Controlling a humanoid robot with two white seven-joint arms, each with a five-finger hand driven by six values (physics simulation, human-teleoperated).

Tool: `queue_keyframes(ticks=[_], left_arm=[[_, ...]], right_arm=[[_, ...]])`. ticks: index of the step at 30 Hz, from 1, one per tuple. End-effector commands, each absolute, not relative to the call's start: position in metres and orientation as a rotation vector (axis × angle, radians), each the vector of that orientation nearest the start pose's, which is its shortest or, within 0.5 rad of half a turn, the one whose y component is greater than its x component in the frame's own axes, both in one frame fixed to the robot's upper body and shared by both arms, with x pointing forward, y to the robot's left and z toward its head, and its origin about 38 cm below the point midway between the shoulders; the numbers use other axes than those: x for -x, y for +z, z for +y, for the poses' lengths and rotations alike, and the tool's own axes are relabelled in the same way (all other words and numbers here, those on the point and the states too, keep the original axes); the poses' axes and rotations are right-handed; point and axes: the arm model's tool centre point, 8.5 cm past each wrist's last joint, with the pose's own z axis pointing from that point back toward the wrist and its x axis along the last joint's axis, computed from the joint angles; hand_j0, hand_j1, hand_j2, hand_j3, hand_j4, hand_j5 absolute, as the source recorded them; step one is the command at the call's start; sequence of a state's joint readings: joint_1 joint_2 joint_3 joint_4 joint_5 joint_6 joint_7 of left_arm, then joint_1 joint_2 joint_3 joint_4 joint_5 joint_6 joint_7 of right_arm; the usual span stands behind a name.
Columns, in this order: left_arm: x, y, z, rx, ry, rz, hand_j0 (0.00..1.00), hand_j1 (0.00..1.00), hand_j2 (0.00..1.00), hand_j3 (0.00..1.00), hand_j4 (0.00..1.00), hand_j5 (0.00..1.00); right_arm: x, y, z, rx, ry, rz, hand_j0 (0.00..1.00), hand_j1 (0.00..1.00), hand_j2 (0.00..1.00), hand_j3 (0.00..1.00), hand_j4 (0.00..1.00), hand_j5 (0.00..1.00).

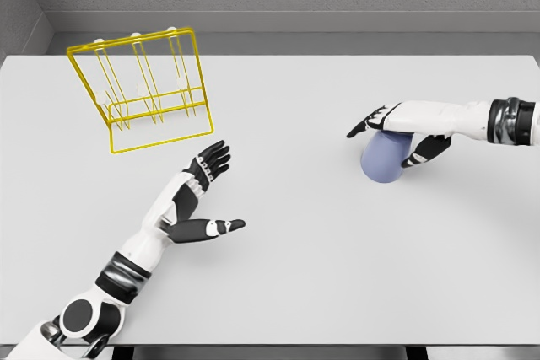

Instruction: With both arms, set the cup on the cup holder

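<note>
There is one table (321, 292), big and white. On it there is one cup (384, 160), and it is blue. There is one cup holder (139, 90), made of yellow wire, far to the left of the cup. Three white tips show along the top of the cup holder, one on each tall peg. There are two hands: the right hand (403, 126) on the cup, and the left hand (201, 196) well to the left of the cup.
</note>
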State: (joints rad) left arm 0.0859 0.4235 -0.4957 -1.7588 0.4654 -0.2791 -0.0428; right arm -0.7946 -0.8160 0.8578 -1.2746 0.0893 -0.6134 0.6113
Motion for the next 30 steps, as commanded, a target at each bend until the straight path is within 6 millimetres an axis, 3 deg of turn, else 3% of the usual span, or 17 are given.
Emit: queue_keyframes(ticks=[1,6,16,30], left_arm=[[-0.294,0.079,0.188,0.513,-0.359,-1.65,1.0,1.0,1.0,1.0,1.0,1.0],[-0.292,0.077,0.188,0.514,-0.356,-1.644,1.0,1.0,1.0,1.0,1.0,1.0],[-0.29,0.076,0.188,0.516,-0.357,-1.64,1.0,1.0,1.0,1.0,1.0,1.0],[-0.292,0.078,0.188,0.515,-0.36,-1.642,1.0,1.0,1.0,1.0,1.0,1.0]], right_arm=[[-0.451,0.196,-0.303,0.093,1.987,-1.356,0.84,0.84,0.84,0.84,0.84,0.84],[-0.451,0.194,-0.299,0.086,1.99,-1.357,0.81,0.81,0.81,0.81,0.81,0.81],[-0.453,0.193,-0.296,0.081,1.985,-1.364,0.67,0.67,0.67,0.67,0.67,0.67],[-0.452,0.197,-0.292,0.085,2.003,-1.374,0.65,0.65,0.65,0.65,0.65,0.65]])
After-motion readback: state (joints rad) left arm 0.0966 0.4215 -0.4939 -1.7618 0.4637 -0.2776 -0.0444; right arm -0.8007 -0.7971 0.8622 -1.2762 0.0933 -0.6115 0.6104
